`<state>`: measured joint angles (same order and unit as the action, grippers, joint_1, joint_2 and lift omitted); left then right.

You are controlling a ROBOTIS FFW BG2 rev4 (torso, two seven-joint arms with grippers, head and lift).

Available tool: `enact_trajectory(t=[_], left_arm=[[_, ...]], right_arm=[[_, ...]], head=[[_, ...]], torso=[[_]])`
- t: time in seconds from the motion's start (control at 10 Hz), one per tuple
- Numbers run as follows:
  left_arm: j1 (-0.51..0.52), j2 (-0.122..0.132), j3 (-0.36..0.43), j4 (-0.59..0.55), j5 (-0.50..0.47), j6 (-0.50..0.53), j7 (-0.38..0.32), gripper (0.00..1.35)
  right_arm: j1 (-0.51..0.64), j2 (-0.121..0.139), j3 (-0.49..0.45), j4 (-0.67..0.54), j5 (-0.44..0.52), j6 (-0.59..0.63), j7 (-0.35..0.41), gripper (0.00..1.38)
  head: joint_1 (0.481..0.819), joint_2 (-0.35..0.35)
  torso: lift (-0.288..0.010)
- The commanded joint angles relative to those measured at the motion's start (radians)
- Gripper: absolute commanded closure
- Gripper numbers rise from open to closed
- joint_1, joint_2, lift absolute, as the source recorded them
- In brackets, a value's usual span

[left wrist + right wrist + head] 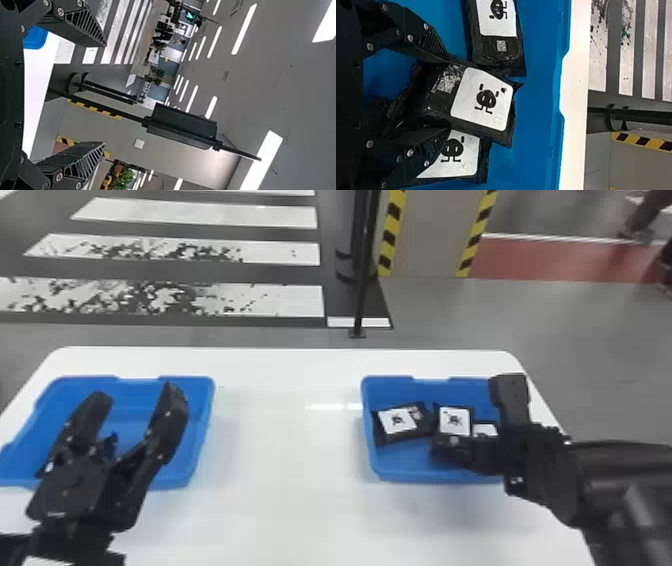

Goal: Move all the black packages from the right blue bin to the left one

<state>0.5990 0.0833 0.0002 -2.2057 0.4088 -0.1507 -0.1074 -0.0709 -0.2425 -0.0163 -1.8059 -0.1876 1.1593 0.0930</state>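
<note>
Left gripper (136,395) empty, fingers spread wide, overlaps left bin (204,425) in head view. White table (290,440) between bins. Right bin (415,475) holds three black packages: left package (397,420) lies flat; middle package (455,420), tilted, is between right gripper's closing fingers; right package (485,430) is partly hidden by that gripper.

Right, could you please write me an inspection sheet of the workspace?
Surface: white tabletop, with light reflections.
Job's things: three black packages in the right blue bin; left blue bin partly hidden by the left gripper.
Clutter: nothing seen.
Grippers: left open, over its bin; right gripper at the middle package, grip unclear.
Cables: nothing seen.
Surroundings: white floor stripes, black post, column with yellow-black edging.
</note>
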Motion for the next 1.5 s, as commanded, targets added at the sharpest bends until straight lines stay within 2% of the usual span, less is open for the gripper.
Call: enact_trajectory(t=[0.0,0.1,0.4,0.5,0.6,0.7,0.8,0.9,1.0,1.1,1.3,1.4], left_arm=[[0.002,-0.001,0.002,0.008,0.002,-0.009,0.000,0.16],[0.002,-0.002,0.004,0.010,0.002,-0.014,0.000,0.16],[0.002,-0.004,0.004,0.013,0.006,-0.024,0.000,0.16],[0.002,-0.004,0.004,0.013,0.012,-0.028,0.000,0.16],[0.002,-0.005,0.002,0.015,0.026,-0.033,0.000,0.16],[-0.003,-0.007,-0.004,0.015,0.036,-0.033,0.000,0.16],[-0.008,-0.007,-0.010,0.015,0.042,-0.033,0.000,0.16],[-0.012,-0.004,-0.022,0.015,0.062,-0.033,0.000,0.16],[-0.025,0.004,-0.044,0.013,0.098,-0.009,-0.005,0.16],[-0.047,0.009,-0.058,0.013,0.144,0.057,-0.038,0.16],[-0.096,0.015,-0.056,0.010,0.166,0.215,-0.130,0.16],[-0.108,0.015,-0.056,0.010,0.166,0.259,-0.149,0.16]], right_arm=[[0.012,0.000,0.000,0.001,-0.014,-0.052,0.001,0.93],[0.024,0.002,0.000,-0.012,-0.024,-0.097,0.001,1.06],[0.081,0.003,-0.034,-0.024,-0.064,-0.251,0.034,1.09],[0.130,0.006,-0.067,-0.083,-0.080,-0.276,0.065,1.09],[0.169,0.009,-0.109,-0.122,-0.102,-0.342,0.142,1.09],[0.157,0.006,-0.143,-0.070,-0.131,-0.462,0.297,1.09],[0.130,-0.020,-0.101,-0.036,-0.201,-0.541,0.424,1.09],[0.108,-0.040,-0.038,-0.053,-0.267,-0.558,0.498,1.09],[0.098,-0.052,0.026,-0.093,-0.323,-0.558,0.528,1.09],[0.083,-0.066,0.090,-0.110,-0.377,-0.558,0.551,1.09],[0.061,-0.087,0.190,-0.129,-0.427,-0.561,0.562,1.09],[0.051,-0.092,0.216,-0.134,-0.437,-0.561,0.562,1.09]], head=[[0.695,-0.082],[0.695,-0.080],[0.695,-0.057],[0.695,-0.053],[0.695,-0.053],[0.695,-0.047],[0.695,-0.040],[0.695,-0.020],[0.695,0.025],[0.695,0.075],[0.695,0.117],[0.695,0.131]], torso=[[-0.140],[-0.140],[-0.140],[-0.140],[-0.140],[-0.140],[-0.140],[-0.140],[-0.140],[-0.140],[-0.140],[-0.140]])
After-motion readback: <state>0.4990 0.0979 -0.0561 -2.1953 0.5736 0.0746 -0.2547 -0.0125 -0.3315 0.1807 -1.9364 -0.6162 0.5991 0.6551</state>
